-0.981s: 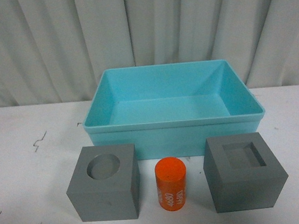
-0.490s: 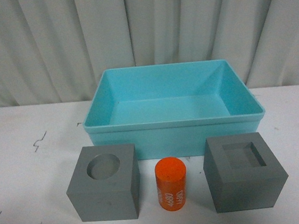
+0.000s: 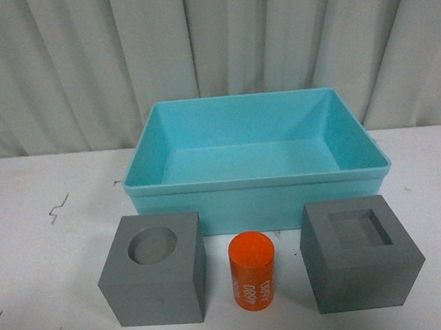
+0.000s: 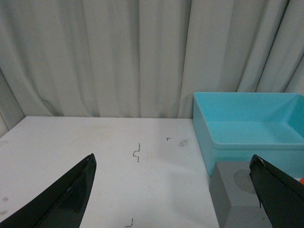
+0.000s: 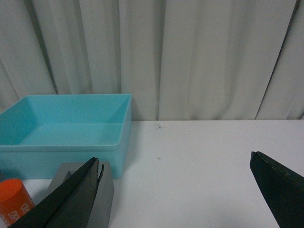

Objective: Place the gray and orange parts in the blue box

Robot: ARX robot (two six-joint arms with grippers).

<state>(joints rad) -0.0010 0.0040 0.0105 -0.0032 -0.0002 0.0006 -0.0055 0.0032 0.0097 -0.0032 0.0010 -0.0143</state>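
Where matte gray cubes (image 3: 154, 270) (image 3: 362, 254) sit, orange cylinder (image 3: 252, 272) between, turquoise bin (image 3: 256, 204) behind.

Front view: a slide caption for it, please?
Round-recessed gray cube, orange cylinder and square-recessed gray cube stand before the empty blue box.

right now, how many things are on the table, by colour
gray: 2, round-recess cube and square-recess cube
orange: 1, cylinder
light blue: 1, box
total: 4
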